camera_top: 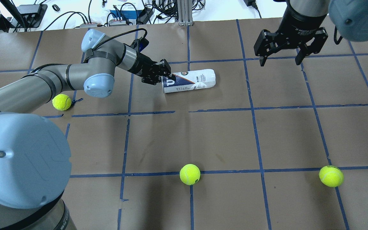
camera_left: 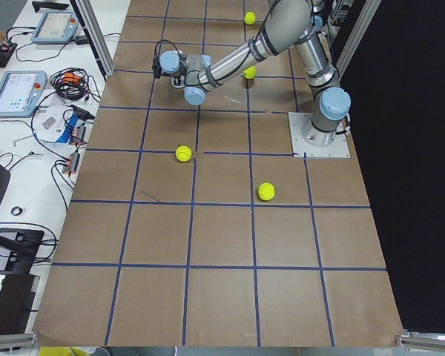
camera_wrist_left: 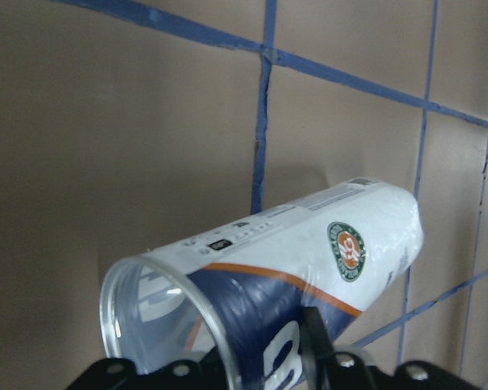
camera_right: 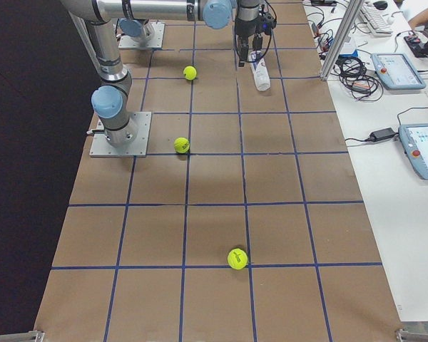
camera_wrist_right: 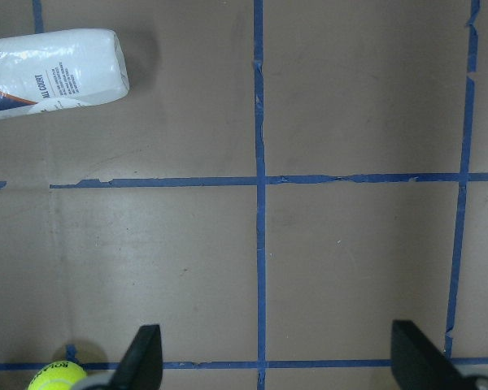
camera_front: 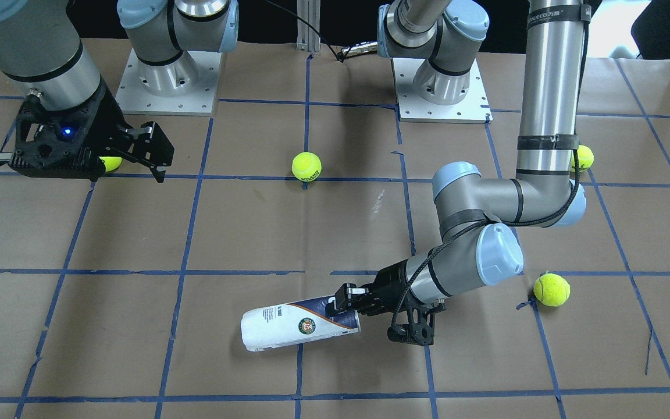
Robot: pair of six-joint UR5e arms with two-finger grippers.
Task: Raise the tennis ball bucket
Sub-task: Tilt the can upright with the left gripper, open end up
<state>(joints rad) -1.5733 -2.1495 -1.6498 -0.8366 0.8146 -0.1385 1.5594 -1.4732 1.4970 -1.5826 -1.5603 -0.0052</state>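
The tennis ball bucket (camera_top: 190, 81) is a clear can with a white and navy label. It lies on its side on the brown paper, also seen in the front view (camera_front: 294, 329) and the left wrist view (camera_wrist_left: 309, 252). My left gripper (camera_top: 164, 76) is closing on the rim of its open mouth, also seen in the front view (camera_front: 346, 304). One finger (camera_wrist_left: 313, 341) presses on the outside of the label. I cannot tell whether the can is clear of the table. My right gripper (camera_top: 280, 60) is open and empty, well to the can's right (camera_wrist_right: 281, 370).
Several yellow-green tennis balls lie loose: one near my left elbow (camera_top: 62, 102), one at the front middle (camera_top: 189, 174), one at the front right (camera_top: 331, 176), one behind the left arm (camera_front: 582, 157). Arm base plates (camera_front: 166, 81) stand at the robot's edge.
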